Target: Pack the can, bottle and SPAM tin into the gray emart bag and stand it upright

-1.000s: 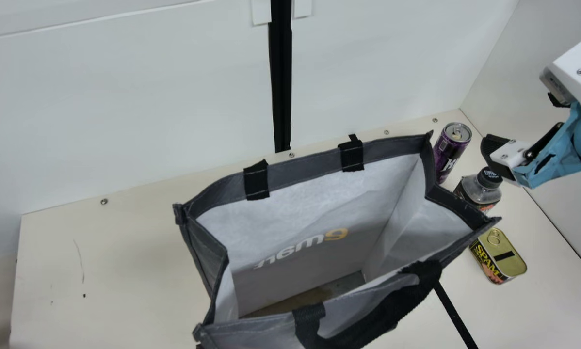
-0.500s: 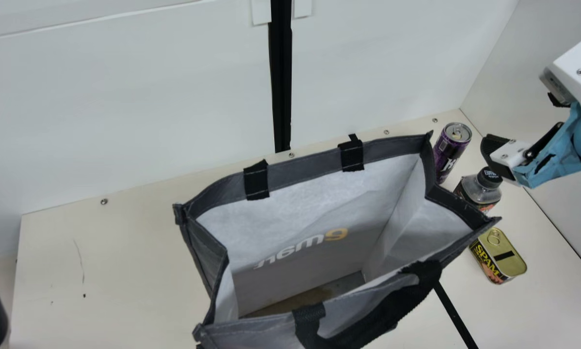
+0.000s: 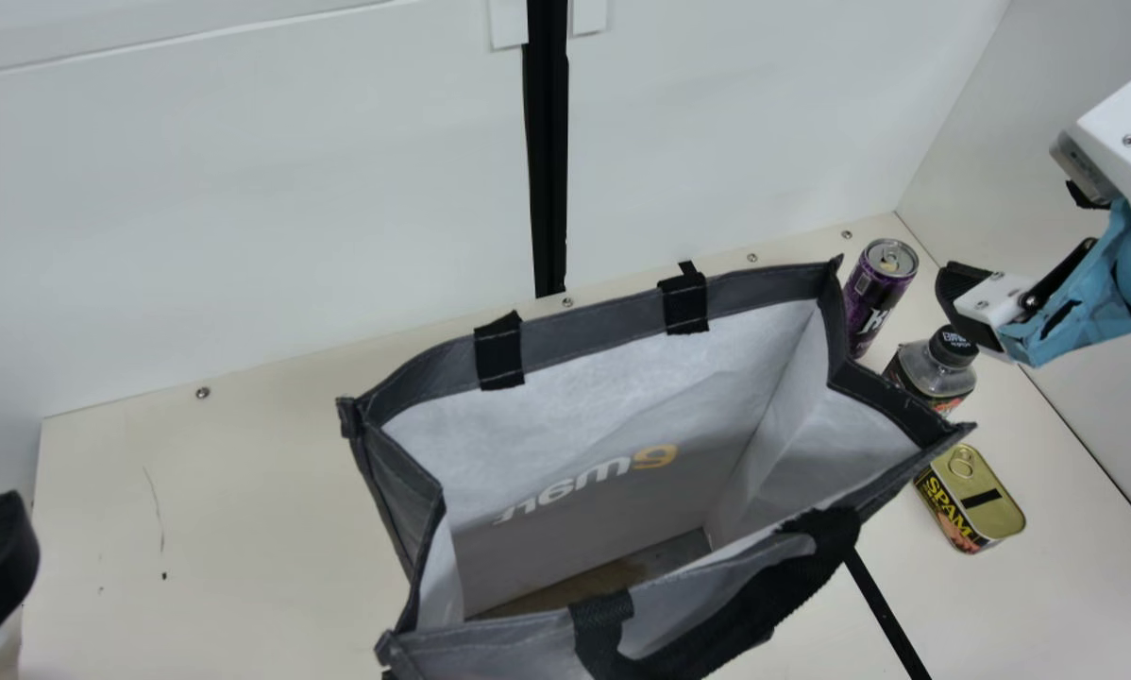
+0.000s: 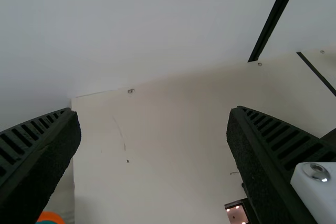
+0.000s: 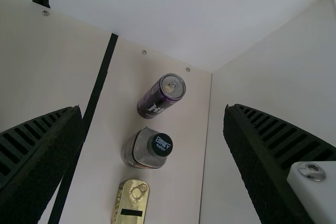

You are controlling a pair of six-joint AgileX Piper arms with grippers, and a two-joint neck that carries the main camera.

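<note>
Black strip (image 3: 886, 614) on table (image 3: 197, 491), wall (image 3: 244, 189) behind. Bag (image 3: 589, 331) mid-table, its right side blocking part of can (image 3: 872, 295), bottle (image 3: 934, 376) from main view; tin (image 3: 988, 501) nearest. All upright; bag's long mouth slants far right. Bag gray, white-lined; can purple. Left gripper (image 3: 4, 557), right gripper (image 3: 967, 297): fingers wide apart.

One gray emart bag (image 3: 603, 312), one purple drinks can (image 3: 877, 302), one black-capped bottle (image 3: 934, 380) and one SPAM tin (image 3: 990, 505): four things on the counter (image 3: 226, 567), a single one of each kind. The main view also gives four screws (image 3: 202, 392) along the counter's far edge, one black strip on the counter (image 3: 888, 619) and one black strip up the wall (image 3: 548, 179)
</note>
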